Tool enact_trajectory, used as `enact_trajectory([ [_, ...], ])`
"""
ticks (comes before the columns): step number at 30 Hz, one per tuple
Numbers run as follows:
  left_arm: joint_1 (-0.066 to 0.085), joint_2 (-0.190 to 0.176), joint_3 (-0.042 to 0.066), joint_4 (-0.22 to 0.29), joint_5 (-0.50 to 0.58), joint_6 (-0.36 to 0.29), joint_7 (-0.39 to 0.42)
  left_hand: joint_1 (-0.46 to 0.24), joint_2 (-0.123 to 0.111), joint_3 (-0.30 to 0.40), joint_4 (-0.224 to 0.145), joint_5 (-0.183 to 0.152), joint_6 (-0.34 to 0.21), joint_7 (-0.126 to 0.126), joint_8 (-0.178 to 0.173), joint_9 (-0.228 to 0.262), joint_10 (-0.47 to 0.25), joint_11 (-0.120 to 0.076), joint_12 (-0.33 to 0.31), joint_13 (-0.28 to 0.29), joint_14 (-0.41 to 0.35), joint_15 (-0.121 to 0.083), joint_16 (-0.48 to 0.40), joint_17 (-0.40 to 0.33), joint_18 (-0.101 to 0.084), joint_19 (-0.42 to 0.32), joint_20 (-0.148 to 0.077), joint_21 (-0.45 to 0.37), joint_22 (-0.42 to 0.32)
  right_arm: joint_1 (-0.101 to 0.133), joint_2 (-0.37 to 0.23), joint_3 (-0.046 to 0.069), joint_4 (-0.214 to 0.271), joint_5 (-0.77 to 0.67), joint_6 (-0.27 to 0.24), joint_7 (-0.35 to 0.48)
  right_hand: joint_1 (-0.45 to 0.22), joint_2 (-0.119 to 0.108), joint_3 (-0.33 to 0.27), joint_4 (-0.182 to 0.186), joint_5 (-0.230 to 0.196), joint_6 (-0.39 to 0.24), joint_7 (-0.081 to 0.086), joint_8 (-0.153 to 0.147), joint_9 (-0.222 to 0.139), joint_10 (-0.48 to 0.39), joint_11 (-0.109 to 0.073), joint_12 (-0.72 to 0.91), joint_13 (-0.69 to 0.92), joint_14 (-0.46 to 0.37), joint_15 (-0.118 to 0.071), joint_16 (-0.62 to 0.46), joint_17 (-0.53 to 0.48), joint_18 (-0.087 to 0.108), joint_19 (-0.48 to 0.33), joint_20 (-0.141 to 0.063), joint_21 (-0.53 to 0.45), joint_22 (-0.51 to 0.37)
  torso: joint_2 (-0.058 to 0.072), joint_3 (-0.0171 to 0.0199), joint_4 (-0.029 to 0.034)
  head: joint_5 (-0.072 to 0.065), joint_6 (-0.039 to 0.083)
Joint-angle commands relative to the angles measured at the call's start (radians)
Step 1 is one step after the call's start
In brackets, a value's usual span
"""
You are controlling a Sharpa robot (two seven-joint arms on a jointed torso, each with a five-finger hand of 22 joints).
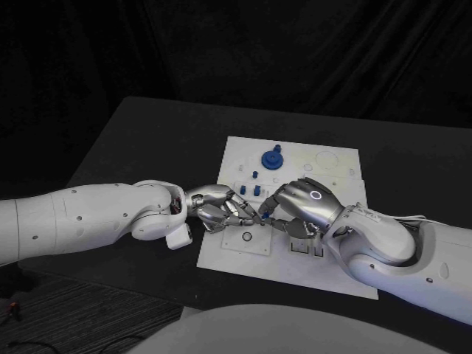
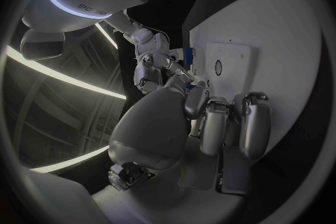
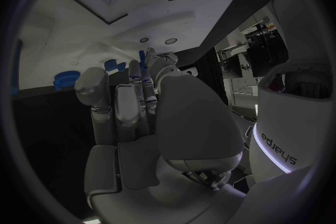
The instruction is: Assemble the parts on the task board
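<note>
My hands meet over the task board (image 1: pixel 300 158), left hand (image 1: pixel 220 208) and right hand (image 1: pixel 300 205) pinching one small blue part (image 1: pixel 266 217) between them. Several parts already stand seated (the big blue knob (image 1: pixel 272 159) included); this one is not yet placed.

Both arms reached in toward the middle, left hand (image 1: pixel 223 208) and right hand (image 1: pixel 300 206) meeting fingertip to fingertip, fingers curled in, knuckles up.

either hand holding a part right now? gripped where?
Yes, the right hand, at its fingertips. The left hand and right hand meet fingertip to fingertip over the task board; a blue speck sits between them.
</note>
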Motion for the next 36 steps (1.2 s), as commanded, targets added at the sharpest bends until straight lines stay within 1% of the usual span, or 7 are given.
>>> enact_trajectory([
  [1, -0.002, -0.008, 0.0, 0.005, 0.0, -0.006, 0.012, -0.003, -0.005, 0.007, -0.002, -0.007, 0.0, 0.0, 0.0, 0.001, 0.252, -0.073, 0.248, 0.457, 0.104, -0.004, 0.003, 0.263, 0.009, -0.008, 0.001, -0.004, 0.179, -0.004, -0.001, 0.0, 0.001, -0.008, 0.003, -0.006, 0.009, 0.001, 0.007, -0.004, 0.007, 0.005, -0.001, -0.004, 0.002, 0.008, 0.0, -0.004, -0.001, 0.0, -0.004, -0.003, 0.002, -0.003, 0.008, -0.001, 0.006, 0.123, 0.0, -0.0001, -0.0002, -0.001, 0.0],
  [7, -0.002, -0.043, 0.0, 0.022, 0.0, -0.034, 0.019, -0.003, -0.008, 0.011, -0.003, -0.006, 0.008, 0.002, 0.004, 0.004, 0.252, -0.073, 0.248, 0.457, 0.104, -0.004, 0.003, 0.263, 0.01, -0.01, 0.0, -0.006, 0.178, -0.005, -0.001, 0.0, -0.003, -0.008, 0.016, -0.012, 0.013, 0.0, 0.009, -0.007, 0.011, 0.006, -0.001, -0.004, 0.002, 0.009, -0.001, -0.004, -0.001, 0.0, -0.004, -0.004, 0.001, -0.002, 0.007, -0.001, 0.005, 0.123, 0.0, -0.0001, -0.0003, -0.003, 0.0],
  [13, -0.002, -0.082, 0.0, 0.049, 0.0, -0.074, 0.037, -0.002, -0.013, 0.022, -0.006, 0.005, 0.024, 0.005, 0.011, 0.008, 0.252, -0.071, 0.248, 0.457, 0.104, -0.003, 0.003, 0.263, 0.011, -0.015, 0.0, -0.01, 0.176, -0.006, 0.002, 0.0, -0.009, -0.008, 0.043, -0.021, 0.015, -0.002, 0.01, -0.009, 0.012, 0.006, 0.0, -0.005, 0.003, 0.009, 0.0, -0.005, -0.002, -0.001, -0.004, -0.007, -0.004, -0.002, 0.006, -0.001, 0.001, 0.122, 0.0, 0.0, -0.0004, 0.001, 0.0],
  [18, -0.002, -0.103, 0.0, 0.064, 0.0, -0.133, 0.066, -0.001, -0.016, 0.025, -0.008, 0.01, 0.027, 0.004, 0.012, 0.009, 0.252, -0.071, 0.248, 0.457, 0.104, -0.003, 0.003, 0.263, 0.011, -0.014, 0.0, -0.009, 0.177, -0.008, 0.005, 0.0, -0.011, -0.008, 0.053, -0.023, 0.015, -0.002, 0.01, -0.01, 0.012, 0.005, 0.0, -0.006, 0.002, 0.008, 0.0, -0.006, -0.002, -0.001, -0.004, -0.007, -0.004, -0.002, 0.006, -0.001, 0.0, 0.122, -0.001, 0.0008, -0.0002, 0.006, 0.0],
  [21, -0.002, -0.114, 0.001, 0.069, 0.0, -0.164, 0.083, -0.001, -0.017, 0.026, -0.008, 0.012, 0.027, 0.003, 0.012, 0.009, 0.252, -0.071, 0.248, 0.457, 0.104, -0.003, 0.003, 0.263, 0.011, -0.013, 0.0, -0.009, 0.177, -0.008, 0.009, 0.0, -0.013, -0.008, 0.056, -0.024, 0.015, -0.003, 0.01, -0.01, 0.011, 0.004, 0.001, -0.007, 0.002, 0.007, 0.001, -0.008, -0.002, -0.002, -0.003, -0.009, -0.005, -0.002, 0.005, -0.001, -0.001, 0.121, -0.002, 0.0006, 0.0004, 0.003, 0.0],
  [27, -0.002, -0.122, 0.001, 0.072, 0.0, -0.19, 0.096, -0.001, -0.017, 0.032, -0.008, 0.019, 0.031, 0.003, 0.014, 0.01, 0.252, -0.072, 0.248, 0.457, 0.104, -0.003, 0.003, 0.263, 0.011, -0.015, 0.0, -0.01, 0.177, -0.009, 0.015, 0.0, -0.017, -0.008, 0.064, -0.025, 0.014, -0.003, 0.01, -0.01, 0.01, 0.004, 0.002, -0.007, 0.002, 0.007, 0.002, -0.008, -0.003, -0.002, -0.003, -0.009, -0.005, -0.001, 0.005, -0.001, -0.002, 0.121, -0.001, -0.0008, 0.0006, 0.003, 0.0],
  [36, -0.002, -0.123, 0.001, 0.067, 0.0, -0.22, 0.1, -0.002, -0.019, 0.034, -0.008, 0.02, 0.033, 0.004, 0.014, 0.011, 0.252, -0.071, 0.248, 0.457, 0.104, -0.003, 0.003, 0.263, 0.013, -0.021, 0.0, -0.014, 0.174, -0.009, 0.025, 0.0, -0.025, -0.008, 0.073, -0.025, 0.014, -0.003, 0.01, -0.01, 0.009, 0.002, 0.002, -0.008, 0.002, 0.006, 0.002, -0.01, -0.003, -0.002, -0.003, -0.009, -0.005, -0.001, 0.004, -0.001, -0.003, 0.121, 0.0, -0.0002, 0.0006, -0.003, 0.0],
])
